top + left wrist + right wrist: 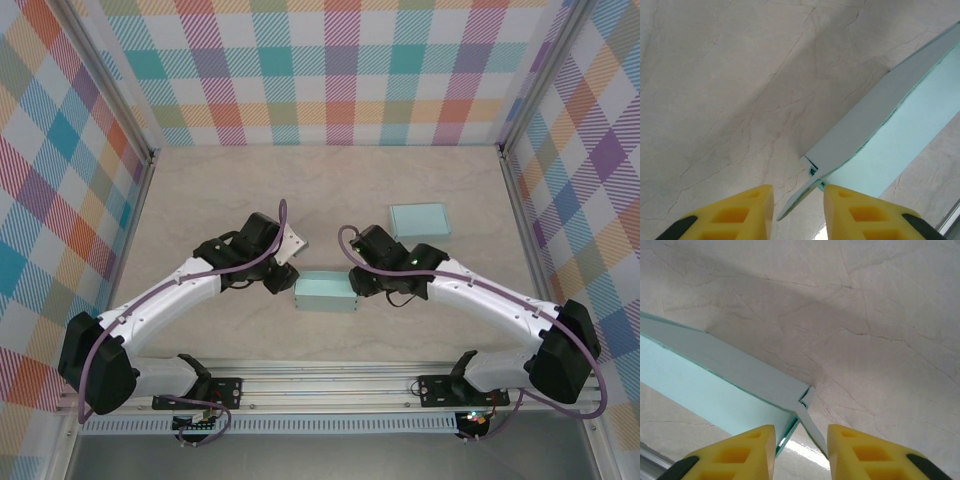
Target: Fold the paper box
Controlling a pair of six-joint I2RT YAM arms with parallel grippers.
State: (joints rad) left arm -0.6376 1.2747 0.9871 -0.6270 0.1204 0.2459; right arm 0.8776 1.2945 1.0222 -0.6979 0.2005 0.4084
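Observation:
The mint-green paper box (326, 292) lies on the table's middle between both arms. My left gripper (286, 282) is at its left end and my right gripper (358, 284) at its right end. In the left wrist view the box (900, 125) runs off to the upper right, and its end flap (799, 200) pokes between the yellow fingers of the left gripper (798, 207), which stand apart around it. In the right wrist view the box (715, 385) runs to the left; its end flap (812, 426) slants between the fingers of the right gripper (801, 447), close to the right finger, with a gap left.
A second mint-green box piece (419, 220) lies flat at the back right. Checked walls (340, 70) enclose the table on three sides. An aluminium rail (330, 385) carrying the arm bases runs along the near edge.

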